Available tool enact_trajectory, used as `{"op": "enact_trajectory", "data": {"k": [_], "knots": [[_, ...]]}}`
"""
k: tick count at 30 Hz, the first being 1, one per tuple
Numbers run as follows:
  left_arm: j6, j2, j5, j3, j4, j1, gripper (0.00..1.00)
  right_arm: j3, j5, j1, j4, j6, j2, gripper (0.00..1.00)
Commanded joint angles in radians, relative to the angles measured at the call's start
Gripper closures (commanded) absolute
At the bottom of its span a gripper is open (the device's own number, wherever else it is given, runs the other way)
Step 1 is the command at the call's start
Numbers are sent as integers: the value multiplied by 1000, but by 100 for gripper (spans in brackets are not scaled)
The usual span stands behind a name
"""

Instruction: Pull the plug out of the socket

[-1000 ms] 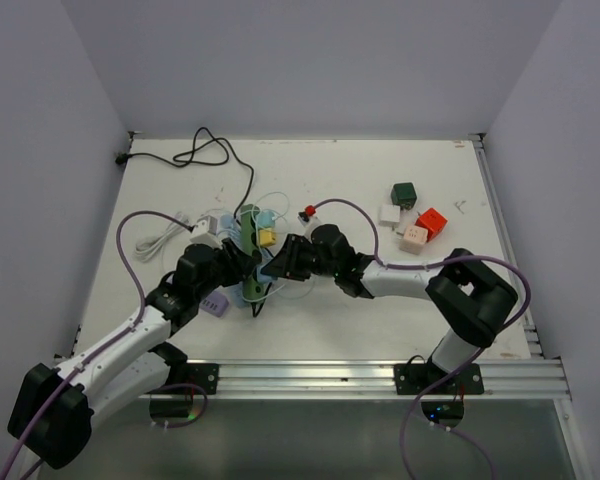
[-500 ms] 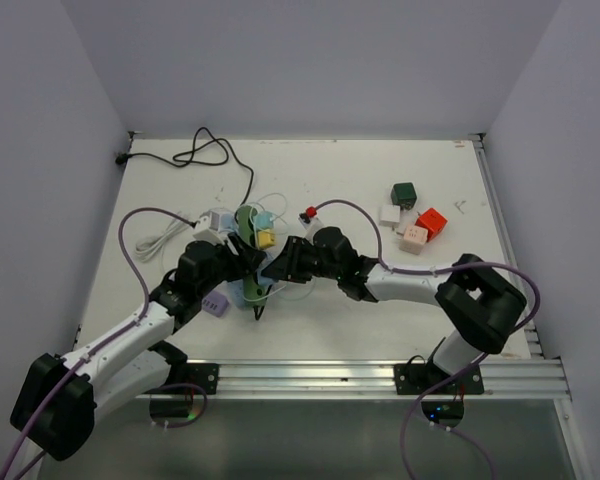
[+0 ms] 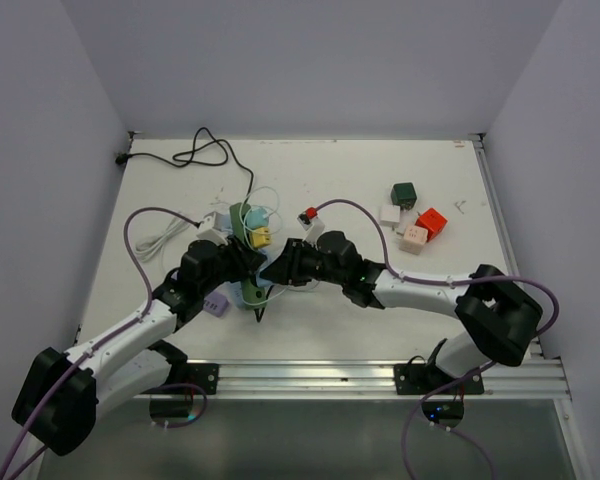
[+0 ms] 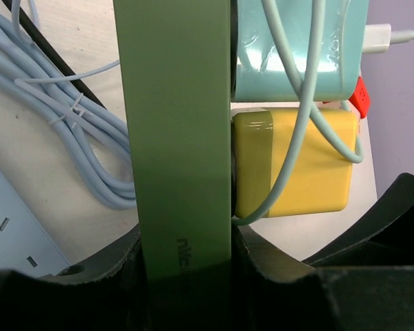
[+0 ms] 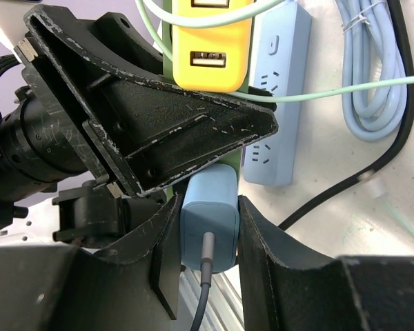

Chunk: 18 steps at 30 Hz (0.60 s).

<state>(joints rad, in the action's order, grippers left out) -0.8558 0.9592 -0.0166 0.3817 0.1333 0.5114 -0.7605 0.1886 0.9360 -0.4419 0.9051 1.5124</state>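
Observation:
The socket (image 4: 172,124), a long dark green power strip, stands on edge in the left wrist view, and my left gripper (image 4: 186,241) is shut on its near end. A yellow adapter (image 4: 303,165) and a teal one (image 4: 297,62) sit on the strip's right face. In the right wrist view my right gripper (image 5: 208,221) is shut on the plug (image 5: 208,207), a light blue block with a grey cable. Its far end points at the green strip, and the left gripper (image 5: 145,131) hides where they meet. From above, both grippers (image 3: 242,265) (image 3: 276,268) meet at the socket (image 3: 242,228).
A light blue strip (image 5: 276,103) lies beside the green one, with a coiled pale blue cable (image 5: 372,89) and a black cord (image 5: 345,186) further out. A purple strip (image 3: 215,303) lies under my left arm. Several coloured cubes (image 3: 431,221) lie at the right.
The right arm's elbow has swung out to the right and its forearm has stretched. Both grippers have stayed together at the green strip, which has shifted slightly toward the back.

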Motion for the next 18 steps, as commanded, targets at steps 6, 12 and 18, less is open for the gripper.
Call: {"op": "enact_trajectory", "data": {"k": [6,12,18], "knots": [[99,4,190,94,-118,-7,100,-39,-55,12,-8,-98,-127,100],[173,73,306,143,-236,-7,100,-46,-124,15,86,-140,-184,100],[207,69,337,131,-251,-7,100,-25,-159,11,115,-166,-244,100]]}}
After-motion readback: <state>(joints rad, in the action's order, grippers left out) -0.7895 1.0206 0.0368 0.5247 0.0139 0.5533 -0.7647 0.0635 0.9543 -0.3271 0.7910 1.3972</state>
